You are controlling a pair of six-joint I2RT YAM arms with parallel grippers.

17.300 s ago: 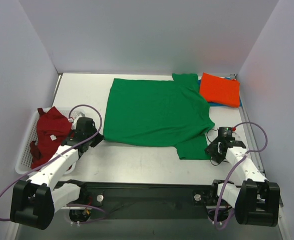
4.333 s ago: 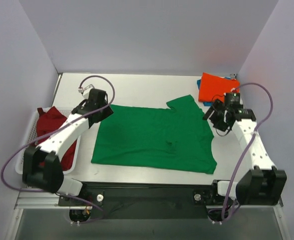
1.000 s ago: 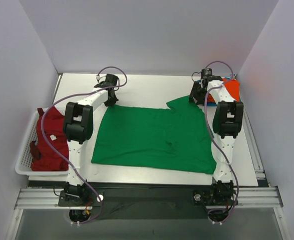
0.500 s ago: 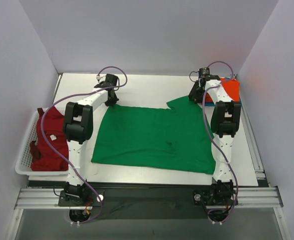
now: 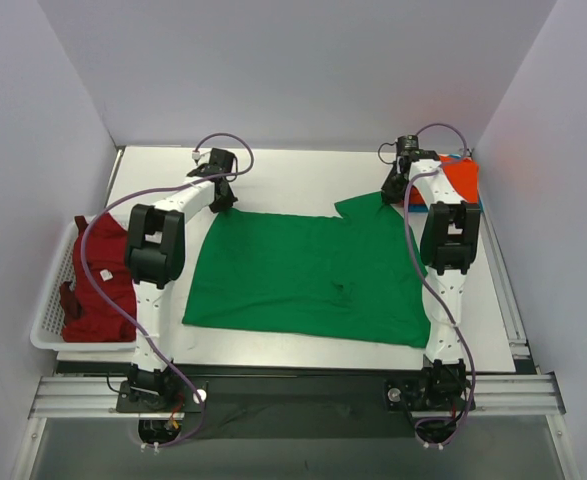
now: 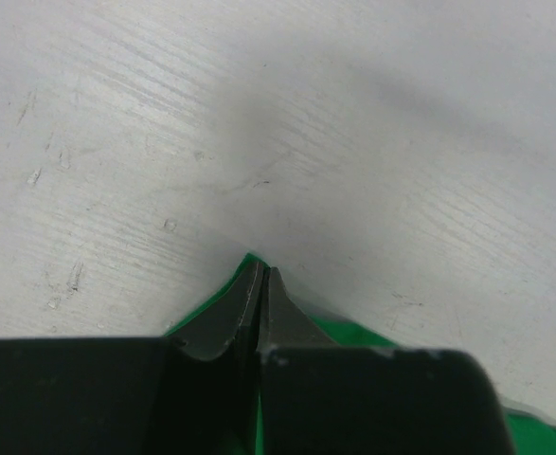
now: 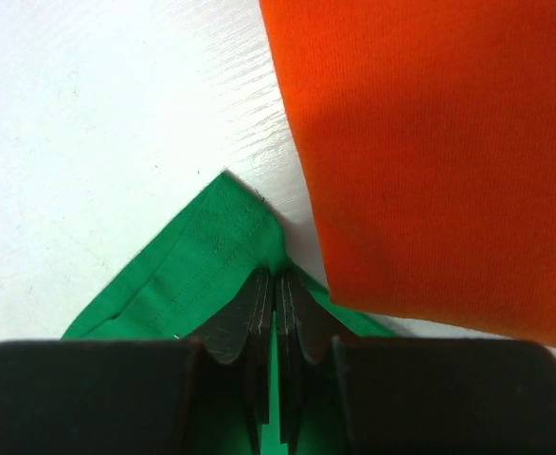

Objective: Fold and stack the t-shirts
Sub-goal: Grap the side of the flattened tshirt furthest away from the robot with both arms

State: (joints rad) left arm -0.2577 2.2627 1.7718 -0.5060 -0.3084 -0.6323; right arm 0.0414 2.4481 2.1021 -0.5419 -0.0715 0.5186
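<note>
White counter (image 5: 293, 170), green shirt (image 5: 303, 270) laid flat.
My left fingers (image 6: 260, 284) pinch its far corner, my right fingers (image 7: 275, 284) its sleeve.

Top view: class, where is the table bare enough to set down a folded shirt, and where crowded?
Free: the far strip between left gripper and right gripper, beyond the green shirt; the near strip before it. Crowded: orange-red shirt corner, basket side.
</note>
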